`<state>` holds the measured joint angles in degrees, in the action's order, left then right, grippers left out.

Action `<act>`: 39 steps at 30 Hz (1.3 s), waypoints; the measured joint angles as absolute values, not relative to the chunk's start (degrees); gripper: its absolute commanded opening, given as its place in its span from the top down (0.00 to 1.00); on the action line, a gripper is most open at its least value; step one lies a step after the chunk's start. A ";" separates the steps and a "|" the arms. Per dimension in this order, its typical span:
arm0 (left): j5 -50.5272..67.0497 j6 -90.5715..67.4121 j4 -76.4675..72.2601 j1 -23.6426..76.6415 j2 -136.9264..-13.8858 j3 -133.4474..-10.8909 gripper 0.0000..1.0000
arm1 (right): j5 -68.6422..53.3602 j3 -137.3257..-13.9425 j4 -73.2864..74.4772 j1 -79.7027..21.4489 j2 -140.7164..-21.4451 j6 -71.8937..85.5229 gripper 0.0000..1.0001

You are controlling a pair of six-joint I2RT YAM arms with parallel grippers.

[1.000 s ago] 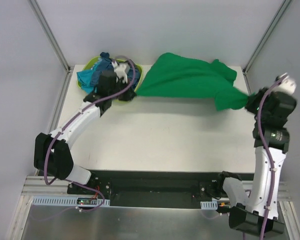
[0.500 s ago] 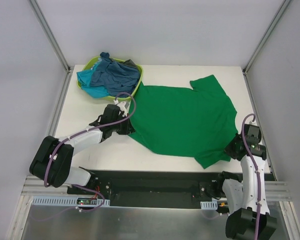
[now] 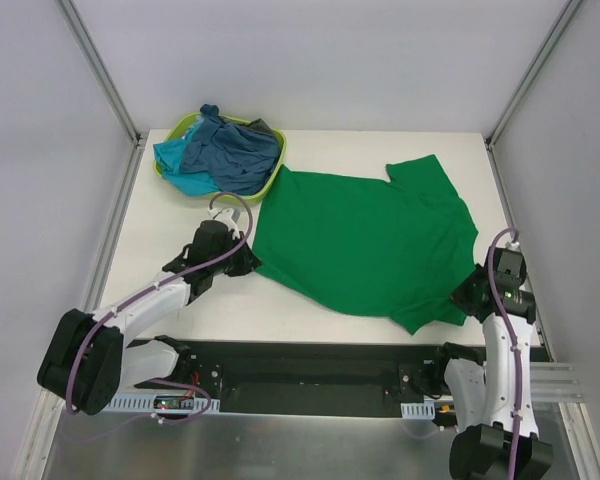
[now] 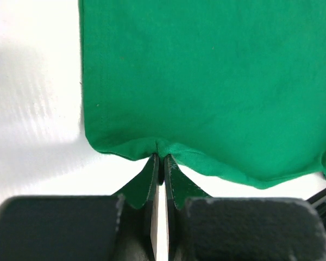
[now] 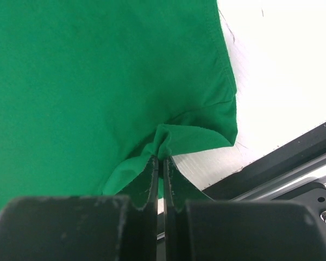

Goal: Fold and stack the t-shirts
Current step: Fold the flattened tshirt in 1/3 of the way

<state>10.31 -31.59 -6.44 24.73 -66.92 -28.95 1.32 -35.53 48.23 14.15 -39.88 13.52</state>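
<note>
One white table (image 3: 360,150), smooth and matte, and on it one green t-shirt (image 3: 365,240) spread nearly flat, soft knit cloth, collar end towards the right, one short sleeve pointing to the far edge and one to the near edge. Over at the far left corner, one lime plastic basket (image 3: 183,126), rounded. Heaped in it are a dusty blue t-shirt (image 3: 230,150) and a turquoise t-shirt (image 3: 175,160), both crumpled; a darker scrap at the far rim is too bunched to name. Two arms, two grippers. The left gripper (image 4: 160,160) is closed tight on the green shirt's left hem, and its wrist camera shows a small pucker of cloth pinched between the fingers. The right gripper (image 5: 160,159) is likewise clamped on the near sleeve, at the table's near right edge. That wrist view catches the stitched hem line and the black rail (image 5: 293,157) beside the table; only the overhead view shows the basket
</note>
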 measured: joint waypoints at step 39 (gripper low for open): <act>-8.03 -37.06 6.70 23.51 -87.35 -48.31 1.00 | -5.72 -57.10 25.58 13.98 -84.75 9.13 0.94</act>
